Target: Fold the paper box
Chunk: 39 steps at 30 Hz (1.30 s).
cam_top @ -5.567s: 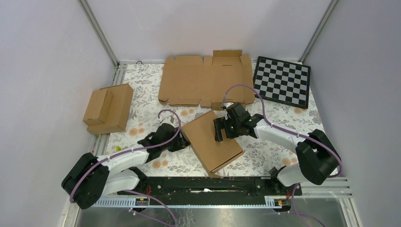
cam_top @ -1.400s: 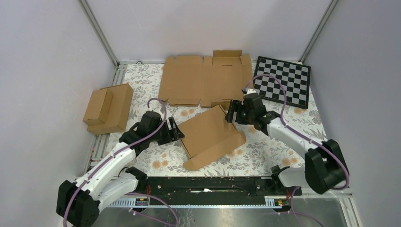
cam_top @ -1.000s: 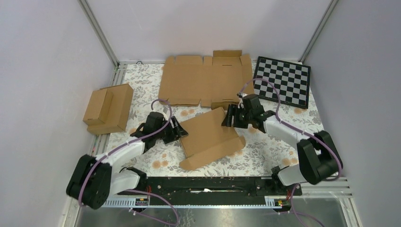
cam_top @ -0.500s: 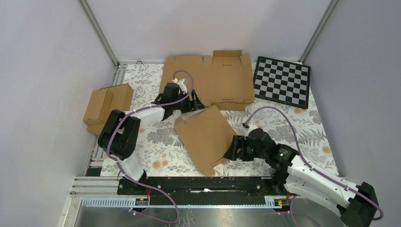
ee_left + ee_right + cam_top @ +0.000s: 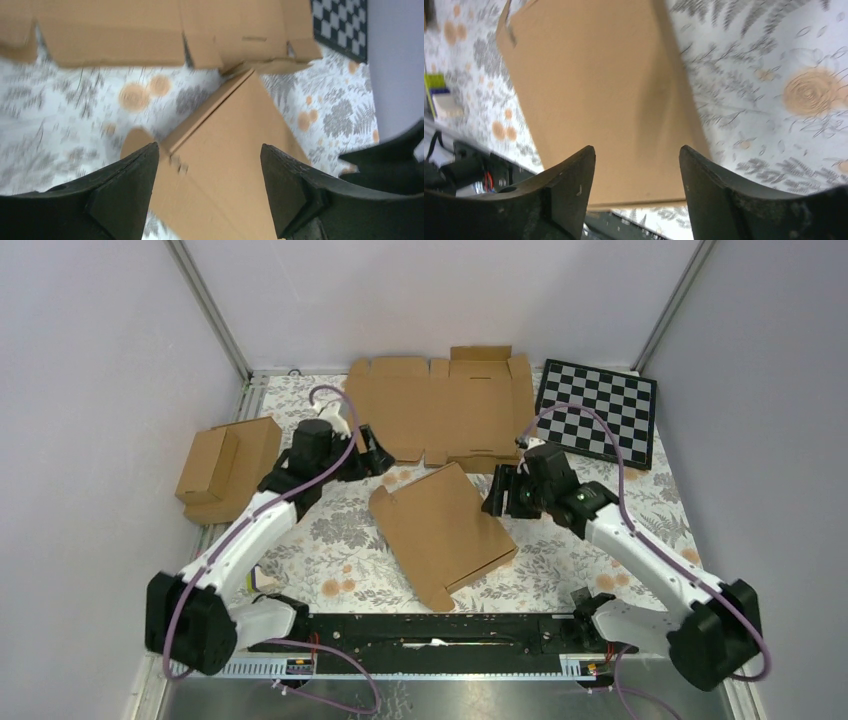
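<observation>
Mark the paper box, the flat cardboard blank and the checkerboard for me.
paper box (image 5: pixel 442 532): top external view, middle of its top face.
flat cardboard blank (image 5: pixel 440 415): top external view, its central panel.
checkerboard (image 5: pixel 598 420): top external view, middle of the squares.

Flat blank (image 5: pixel 435 410); checkerboard (image 5: pixel 598 412); joined boxes (image 5: pixel 230 470)

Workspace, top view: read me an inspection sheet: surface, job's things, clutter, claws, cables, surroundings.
Surface: floral cloth.
Job's things: paper box closed, lying skewed mid-table, ungripped.
Clutter: flat cardboard blank at far edge; two joined boxes at left; checkerboard far right.
Claws: left claw open, right claw open, both empty, facing the box.
Cables: purple cable looping over each wrist.
Surroundings: pale walls, metal frame posts.
</observation>
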Each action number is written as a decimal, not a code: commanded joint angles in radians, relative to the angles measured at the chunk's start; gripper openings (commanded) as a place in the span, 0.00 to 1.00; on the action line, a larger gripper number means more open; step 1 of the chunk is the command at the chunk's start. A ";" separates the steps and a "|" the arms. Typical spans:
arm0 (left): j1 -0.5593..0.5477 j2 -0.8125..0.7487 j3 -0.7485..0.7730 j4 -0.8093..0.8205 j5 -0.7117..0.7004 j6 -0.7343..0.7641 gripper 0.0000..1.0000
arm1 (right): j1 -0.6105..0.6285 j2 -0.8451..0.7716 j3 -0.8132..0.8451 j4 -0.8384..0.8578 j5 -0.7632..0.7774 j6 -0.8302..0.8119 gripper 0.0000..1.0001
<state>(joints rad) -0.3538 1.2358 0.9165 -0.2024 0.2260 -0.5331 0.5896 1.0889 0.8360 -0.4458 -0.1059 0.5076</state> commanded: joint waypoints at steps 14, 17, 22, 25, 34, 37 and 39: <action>0.019 -0.509 -0.485 -0.102 0.064 -0.269 0.67 | -0.206 0.257 -0.085 0.311 -0.225 -0.024 0.41; 0.019 -0.514 -0.496 -0.085 0.064 -0.281 0.66 | -0.209 0.278 -0.092 0.311 -0.227 -0.032 0.39; 0.019 -0.497 -0.496 -0.090 0.050 -0.280 0.65 | -0.216 0.310 -0.097 0.311 -0.220 -0.045 0.33; 0.019 -0.485 -0.497 -0.093 0.048 -0.285 0.64 | -0.233 0.330 -0.110 0.319 -0.213 -0.053 0.22; 0.020 -0.498 -0.502 -0.119 -0.047 -0.305 0.58 | -0.296 0.407 -0.155 0.362 -0.234 -0.090 0.12; 0.019 -0.480 -0.529 -0.099 -0.052 -0.325 0.55 | -0.297 0.419 -0.164 0.362 -0.228 -0.105 0.12; 0.019 -0.467 -0.559 -0.064 -0.040 -0.349 0.53 | -0.299 0.425 -0.164 0.361 -0.228 -0.116 0.12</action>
<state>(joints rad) -0.3393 0.7498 0.4049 -0.3351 0.2047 -0.8391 0.2989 1.4544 0.7200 -0.0315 -0.4259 0.4656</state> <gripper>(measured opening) 0.551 0.126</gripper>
